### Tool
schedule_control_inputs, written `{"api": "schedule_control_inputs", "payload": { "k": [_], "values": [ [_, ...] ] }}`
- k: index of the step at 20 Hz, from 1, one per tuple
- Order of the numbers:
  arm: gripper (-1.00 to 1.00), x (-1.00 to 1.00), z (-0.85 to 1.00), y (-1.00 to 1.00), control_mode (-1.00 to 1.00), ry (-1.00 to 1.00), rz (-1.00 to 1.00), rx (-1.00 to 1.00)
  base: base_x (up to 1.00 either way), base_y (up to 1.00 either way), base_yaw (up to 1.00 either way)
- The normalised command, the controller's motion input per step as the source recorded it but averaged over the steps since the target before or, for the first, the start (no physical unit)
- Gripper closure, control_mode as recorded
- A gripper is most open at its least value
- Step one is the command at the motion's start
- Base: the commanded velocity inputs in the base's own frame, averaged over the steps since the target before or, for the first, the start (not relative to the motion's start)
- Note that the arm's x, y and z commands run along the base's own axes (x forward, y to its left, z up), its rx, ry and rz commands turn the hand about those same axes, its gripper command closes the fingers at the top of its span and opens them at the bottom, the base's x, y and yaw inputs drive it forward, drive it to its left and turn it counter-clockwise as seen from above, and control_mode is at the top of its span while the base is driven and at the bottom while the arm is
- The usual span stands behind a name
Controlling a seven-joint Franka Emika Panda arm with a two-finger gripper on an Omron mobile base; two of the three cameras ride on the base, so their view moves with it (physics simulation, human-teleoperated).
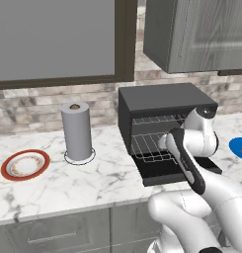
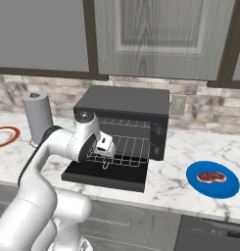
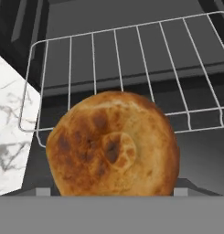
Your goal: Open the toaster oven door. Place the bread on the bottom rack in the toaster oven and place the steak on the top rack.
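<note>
Gripper (image 2: 106, 145) is wide apart with the bread (image 3: 113, 144) between its fingers, so you're holding it over the pulled-out bottom rack (image 3: 131, 68) at the open toaster oven (image 2: 124, 112). Left to right on your worktop (image 1: 68, 183): red-rimmed plate (image 1: 24, 165), paper-towel roll (image 1: 76, 131), oven with its toaster oven door (image 2: 104, 180) folded flat, then the steak (image 2: 211, 177) on the blue plate (image 2: 212, 186).

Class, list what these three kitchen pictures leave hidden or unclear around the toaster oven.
- Fingers: in the hand view, only their tips show beside the bread, so a grip cannot be confirmed.
- Bread: in both base views, the arm hides it.
- Blue plate: cut off by the left base view's right edge.
</note>
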Motion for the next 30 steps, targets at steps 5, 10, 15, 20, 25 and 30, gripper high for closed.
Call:
{"api": "schedule_control_inputs", "payload": {
  "k": [5,10,15,20,25,30],
  "values": [
    [1.00,0.35,-0.09,-0.78,-1.00,0.00,0.00,0.00,0.00,0.00,0.00],
    [1.00,0.36,-0.09,-0.20,-1.00,-0.09,0.00,0.00,0.00,0.00,0.00],
    [1.00,0.13,-0.01,0.00,-1.00,-0.03,0.00,0.00,0.00,0.00,0.00],
    [1.00,0.16,-0.26,0.00,-1.00,-0.03,0.00,0.00,0.00,0.00,0.00],
    [1.00,0.26,-0.22,0.01,-1.00,-0.02,0.00,0.00,0.00,0.00,0.00],
    [1.00,0.28,-0.08,0.06,-1.00,0.00,0.00,0.00,0.00,0.00,0.00]
  ]
}}
